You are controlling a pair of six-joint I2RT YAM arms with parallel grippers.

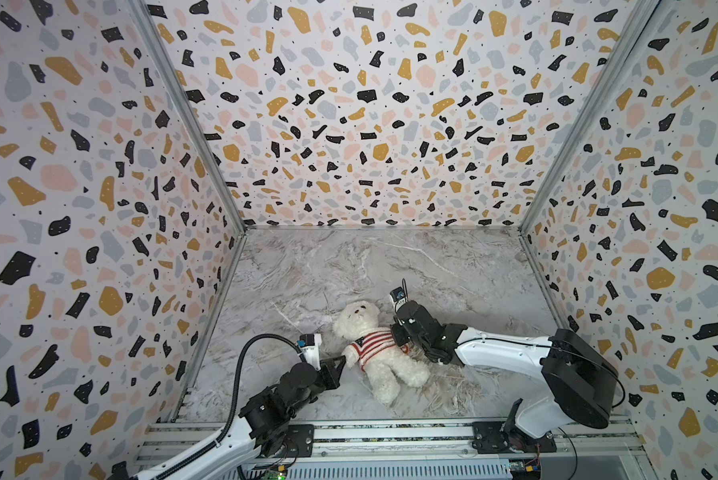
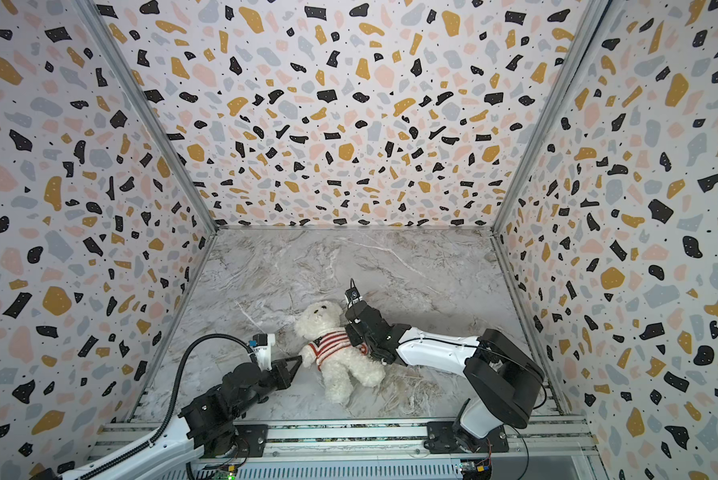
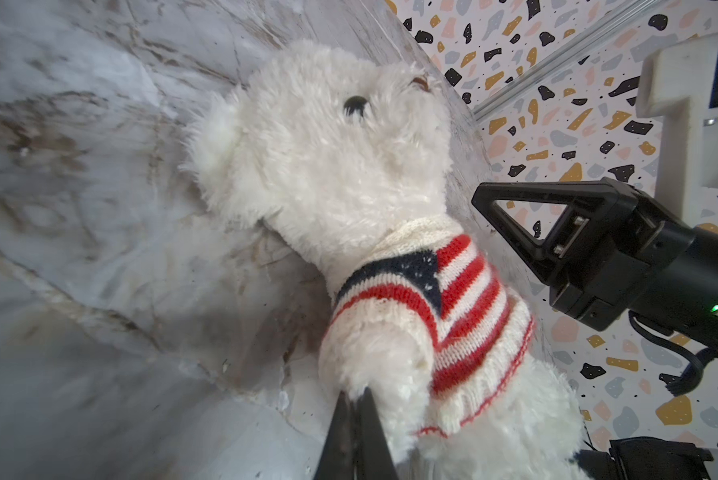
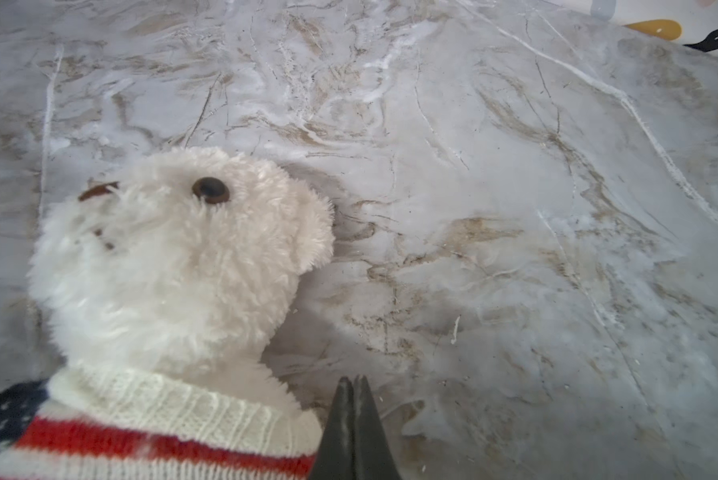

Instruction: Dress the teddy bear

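The cream-white teddy bear (image 1: 390, 370) (image 2: 345, 370) lies on its back on the marble table, head (image 3: 328, 166) (image 4: 162, 270) towards the far wall. A red-and-white striped sweater (image 1: 376, 343) (image 3: 465, 311) (image 4: 162, 415) with a navy patch covers its chest. My left gripper (image 1: 343, 358) (image 2: 300, 357) (image 3: 355, 392) is shut, its tips pressed into the fur of the bear's arm that sticks out of a sleeve. My right gripper (image 1: 395, 328) (image 2: 349, 328) (image 4: 353, 379) is shut on nothing, beside the bear's other shoulder, just off the sweater's edge. It also shows in the left wrist view as a black triangular finger (image 3: 515, 220).
The marble table (image 1: 453, 270) is boxed in by terrazzo-patterned walls (image 1: 370, 124) on three sides. An aluminium rail (image 1: 390, 432) with both arm bases runs along the near edge. Bare marble stretches behind the bear towards the back wall.
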